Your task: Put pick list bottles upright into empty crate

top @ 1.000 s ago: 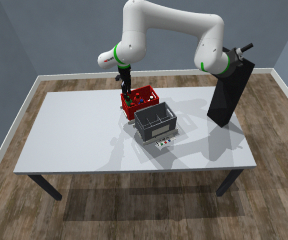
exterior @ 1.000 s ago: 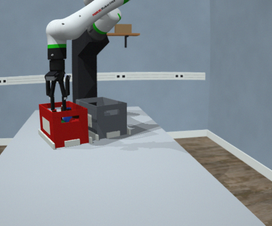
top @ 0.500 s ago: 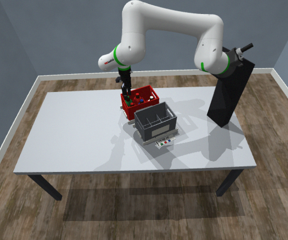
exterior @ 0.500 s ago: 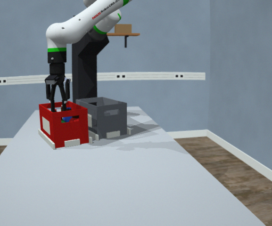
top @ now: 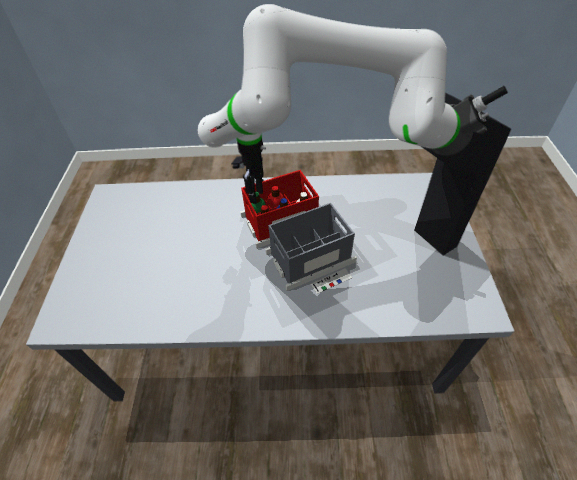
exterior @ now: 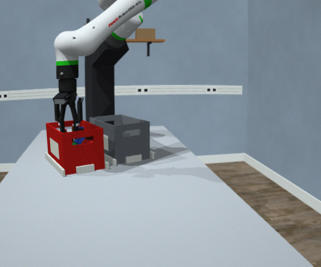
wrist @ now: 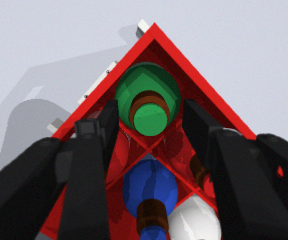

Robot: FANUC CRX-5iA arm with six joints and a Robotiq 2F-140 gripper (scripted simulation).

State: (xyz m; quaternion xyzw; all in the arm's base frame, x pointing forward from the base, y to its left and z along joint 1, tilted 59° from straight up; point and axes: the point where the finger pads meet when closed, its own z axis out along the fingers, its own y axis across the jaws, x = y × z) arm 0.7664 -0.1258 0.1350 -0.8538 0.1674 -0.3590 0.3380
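- Pick list (top: 332, 283) at 6 o'clock of grey crate (top: 311, 242): colour squares visible, counts too small to read.
- Gripper (wrist: 149, 131) fingertips sunk out of sight inside red crate (exterior: 74, 147).
- Blue bottle (wrist: 149, 188) cut off at bottom edge, 6 o'clock of green bottle (wrist: 148, 97).
- White bottle (wrist: 196, 220) likewise cropped.

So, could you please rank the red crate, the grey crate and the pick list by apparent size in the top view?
1. Grey crate, though it sits nearer the camera.
2. Red crate, partly hidden behind the grey one, so their true sizes may match.
3. Pick list, clearly smallest.
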